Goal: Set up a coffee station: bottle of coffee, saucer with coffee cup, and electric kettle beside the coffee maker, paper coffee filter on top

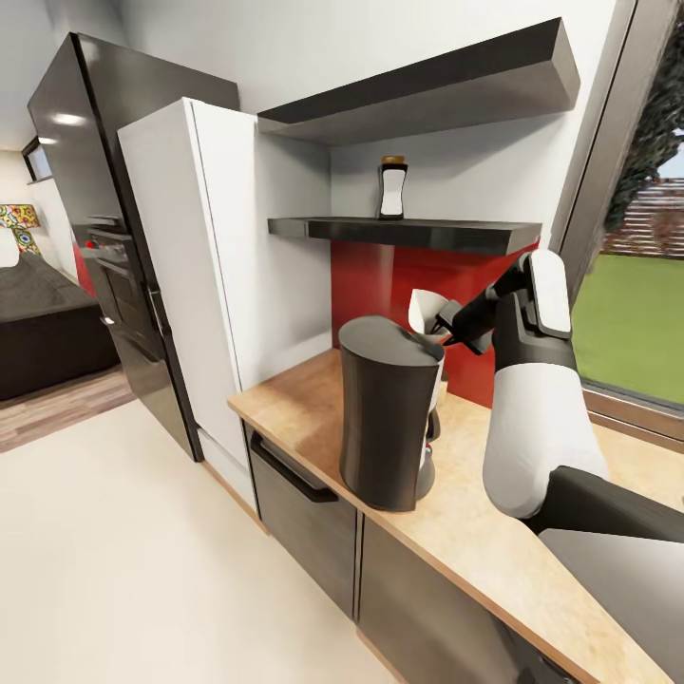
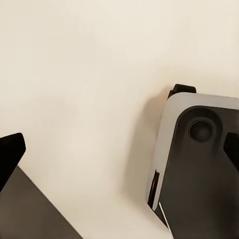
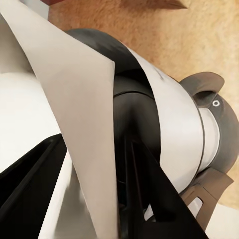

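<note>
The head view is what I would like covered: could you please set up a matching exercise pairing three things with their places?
Things:
1. tall dark grey coffee maker
2. small dark bottle of coffee with white label
3. white folded paper coffee filter

Places:
A. on the dark wall shelf
B. held in the right gripper above the coffee maker
C. standing on the light-wood countertop

Pairs: 1-C, 2-A, 3-B

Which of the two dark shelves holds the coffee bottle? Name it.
The lower shelf: the bottle stands on it, under the bare upper shelf, above the red backsplash.
</note>
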Controlling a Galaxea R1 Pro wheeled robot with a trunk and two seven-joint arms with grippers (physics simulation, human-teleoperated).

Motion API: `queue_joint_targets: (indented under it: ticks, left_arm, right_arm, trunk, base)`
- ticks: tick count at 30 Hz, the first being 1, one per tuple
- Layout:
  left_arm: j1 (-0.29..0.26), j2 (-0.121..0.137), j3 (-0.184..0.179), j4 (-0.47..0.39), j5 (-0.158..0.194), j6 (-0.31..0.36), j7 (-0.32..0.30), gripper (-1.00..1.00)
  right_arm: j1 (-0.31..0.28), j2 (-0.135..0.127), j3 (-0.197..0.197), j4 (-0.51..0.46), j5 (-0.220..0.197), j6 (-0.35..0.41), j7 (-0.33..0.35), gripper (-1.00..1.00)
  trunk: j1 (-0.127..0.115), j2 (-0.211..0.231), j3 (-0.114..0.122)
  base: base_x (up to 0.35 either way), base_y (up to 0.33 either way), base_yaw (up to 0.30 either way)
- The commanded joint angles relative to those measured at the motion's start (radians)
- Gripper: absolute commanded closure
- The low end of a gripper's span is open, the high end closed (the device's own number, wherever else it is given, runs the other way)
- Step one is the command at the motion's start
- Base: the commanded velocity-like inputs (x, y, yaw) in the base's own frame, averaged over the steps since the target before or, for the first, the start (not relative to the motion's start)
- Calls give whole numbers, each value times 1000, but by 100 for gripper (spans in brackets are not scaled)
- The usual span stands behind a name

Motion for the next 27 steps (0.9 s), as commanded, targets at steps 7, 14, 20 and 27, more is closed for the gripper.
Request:
queue_joint_targets:
  ticks: [7,14,20,27]
  left_arm:
    - [-1,0,4,1,3,-3,0,-100]
    - [-1,0,5,1,3,-3,0,-100]
    - [-1,0,5,1,3,-3,0,-100]
    - [-1,-1,4,1,2,-3,0,-100]
  right_arm:
    - [0,-1,-5,1,-8,10,-11,100]
    - [13,-7,-39,1,-7,12,-11,-100]
    - [13,-8,-40,0,-7,12,-10,-100]
    - [13,-9,-40,-1,-7,11,-7,-100]
  trunk:
    - [1,-2,-2]
    - [1,-2,-2]
    - [1,-2,-2]
    - [1,-2,-2]
  base:
    - [0,0,0]
    - [0,0,0]
    - [0,0,0]
    - [0,0,0]
